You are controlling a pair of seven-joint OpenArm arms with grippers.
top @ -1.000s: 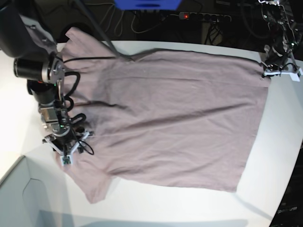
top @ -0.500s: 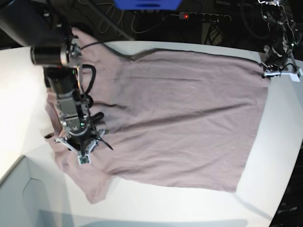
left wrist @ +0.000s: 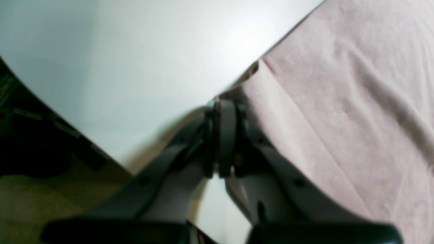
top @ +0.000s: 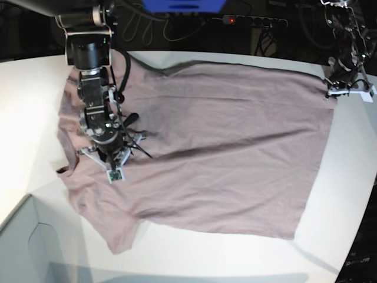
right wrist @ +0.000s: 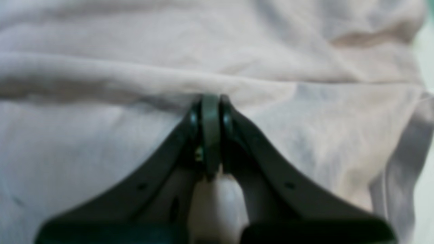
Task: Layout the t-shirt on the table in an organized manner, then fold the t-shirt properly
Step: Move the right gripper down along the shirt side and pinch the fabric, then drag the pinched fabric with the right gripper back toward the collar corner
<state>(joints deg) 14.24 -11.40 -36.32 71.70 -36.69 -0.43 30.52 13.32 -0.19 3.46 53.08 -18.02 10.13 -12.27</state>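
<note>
Spreading across most of the base view, the t-shirt (top: 218, 141) lies face-flat on the table (top: 29, 106), collar end at the left of the frame, hem at the right. Near the left edge, over the shoulder area, the right gripper (top: 111, 159) stands with fingers pressed together; whether cloth is caught there cannot be told from here. At the upper right, the left gripper (top: 331, 89) sits on the hem corner. Beyond the table's far edge: dark floor, cables, a power strip (top: 253, 21) with a red light, and at the lower left a pale box corner (top: 23, 247).

Seen from the left wrist view, fingers shut on the shirt's edge, right where mauve cloth meets bare white table at mid-frame. Best kept pinched as an anchor, so the hem corner does not creep.

Seen from the right wrist view, fingers closed at a raised ridge of fabric crossing the frame; apparently pinching it, though blur leaves doubt. Worth pulling low and slowly away from the anchored hem, to draw out the ridge and the loose fold at the right of the frame without lifting the body.
</note>
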